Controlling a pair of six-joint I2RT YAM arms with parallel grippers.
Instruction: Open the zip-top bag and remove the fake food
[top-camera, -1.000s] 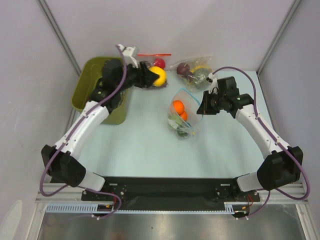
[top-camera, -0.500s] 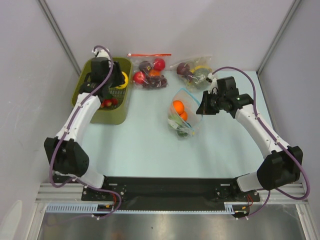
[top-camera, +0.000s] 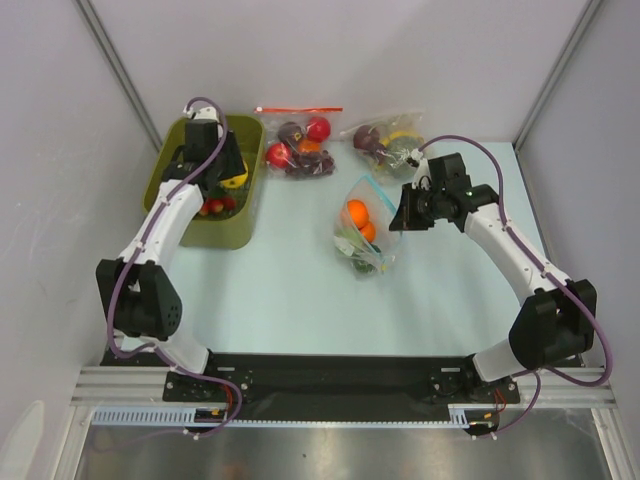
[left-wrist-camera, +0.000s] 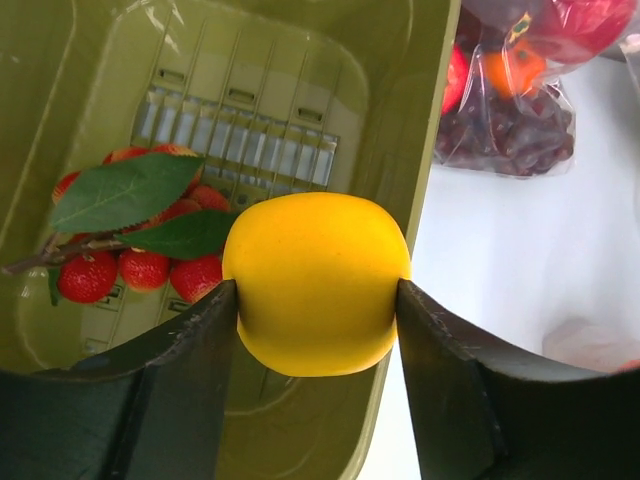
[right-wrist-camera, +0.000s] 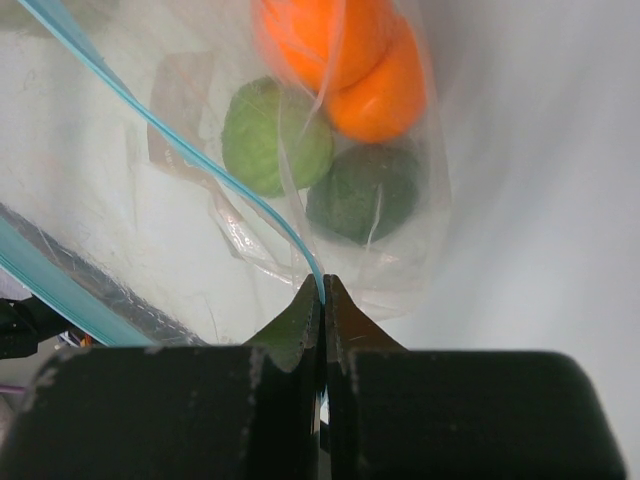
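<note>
Nearest the arms' bases, in the middle of the tabletop (top-camera: 280, 290), lies the zip-top bag (top-camera: 365, 240), its mouth gaping toward the right arm. The right pincer (right-wrist-camera: 322, 292) is clamped together on the bag's light-blue zip strip (right-wrist-camera: 200, 160) at the rim, with no gap between its fingers. The film looks thin, crinkly and limp, so it will probably fold and slide rather than stand. The stiffer zip strip seems the sound place to hold it, as here. Inside the bag, the orange fruit (right-wrist-camera: 340, 50), light green fruit (right-wrist-camera: 275, 135) and dark green fruit (right-wrist-camera: 365, 195) lie bunched together. They look hard, glossy and light, apt to roll or squirt from a pinch, so each is best taken across its widest part, through the held-open mouth. Farther off on the left, the left pincer (left-wrist-camera: 318, 300) is closed on the yellow fruit (left-wrist-camera: 315, 270), one finger touching each side at its middle. It hangs above the olive bin (left-wrist-camera: 420, 100), where strawberries (left-wrist-camera: 145, 270) with leaves lie. At the far edge, the red-strip bag (top-camera: 300, 140) and another fruit bag (top-camera: 390, 140) lie apart from both arms.
</note>
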